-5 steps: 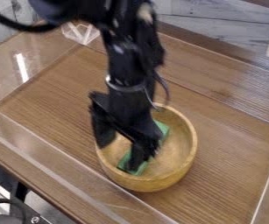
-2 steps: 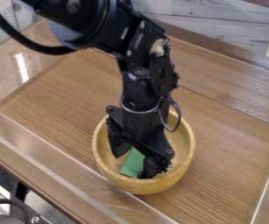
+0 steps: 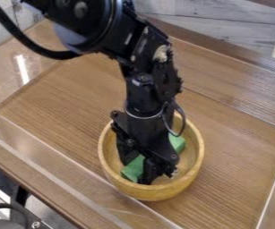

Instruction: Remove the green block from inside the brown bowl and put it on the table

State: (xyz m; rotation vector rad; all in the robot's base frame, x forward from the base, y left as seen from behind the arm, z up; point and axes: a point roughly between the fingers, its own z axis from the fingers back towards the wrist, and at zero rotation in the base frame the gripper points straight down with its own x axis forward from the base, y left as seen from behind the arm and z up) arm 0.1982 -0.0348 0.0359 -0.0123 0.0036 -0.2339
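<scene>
Gripper (image 3: 150,165): black and many-jointed, pointing down inside the bowl, its fingers clenched on the green block.
Black cable, lower left: curved near the corner of the view (only part of it shows).
Clear wall, left side (image 3: 73,190): runs slantwise along the near edge of the table, with pale streaks of reflected light.
Table (image 3: 55,98): brown wood grain, glossy, stretching behind the bowl and off to its right.
Arm (image 3: 91,31): dark, entering from the top left and bending down to the gripper, a thin cable looping at its right side.
Brown bowl (image 3: 193,170): upright on the table, light wood, thick rim, the fingers covering much of its inside.
Green block (image 3: 178,143): still within the bowl's walls, slanted, one part showing right of the fingers and another at their lower left (the middle is hidden).
Pale boards (image 3: 229,25): grey-white wood grain, beyond the table at upper right.
</scene>
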